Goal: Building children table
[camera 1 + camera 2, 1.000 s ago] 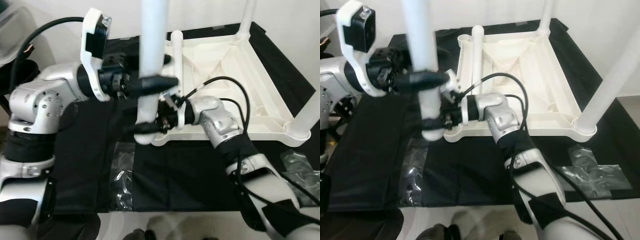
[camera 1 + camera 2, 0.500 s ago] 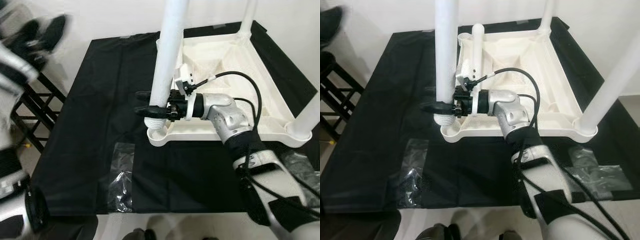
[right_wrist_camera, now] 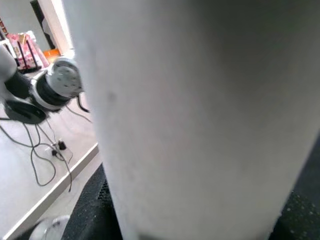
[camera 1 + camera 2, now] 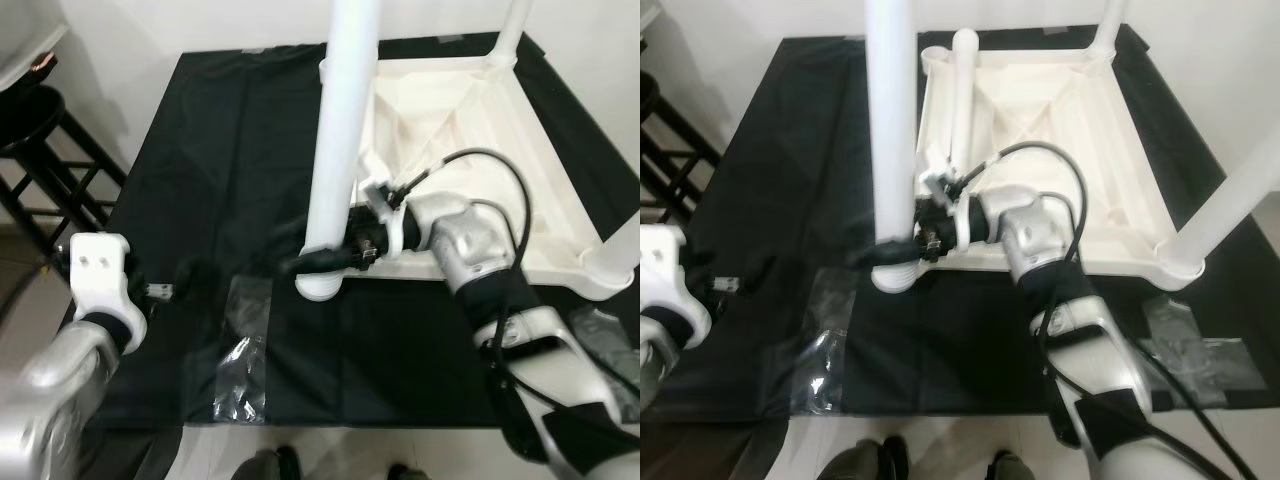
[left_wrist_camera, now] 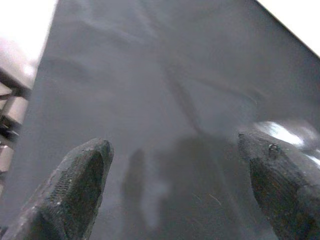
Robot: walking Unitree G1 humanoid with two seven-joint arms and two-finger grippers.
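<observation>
A white children's table (image 4: 470,130) lies upside down on a black cloth (image 4: 200,150). A long white leg (image 4: 338,150) is held upright at its near-left corner. My right gripper (image 4: 312,262) is shut on the base of that leg, and the right wrist view has the leg (image 3: 190,115) close up between the fingers. Other legs stand at the far right (image 4: 510,30) and near right (image 4: 620,250) corners. My left gripper (image 5: 175,190) is open and empty down at the cloth at the lower left, apart from the table.
A crumpled clear plastic bag (image 4: 240,350) lies on the cloth near its front edge, and another one (image 4: 605,335) lies at the right. A black stool (image 4: 40,130) stands left of the cloth. A person's shoes (image 4: 270,465) are at the bottom edge.
My left gripper let go of the leg and dropped to the lower left. The leg is still upright at the corner, with my right gripper still on it. The camera shifted.
</observation>
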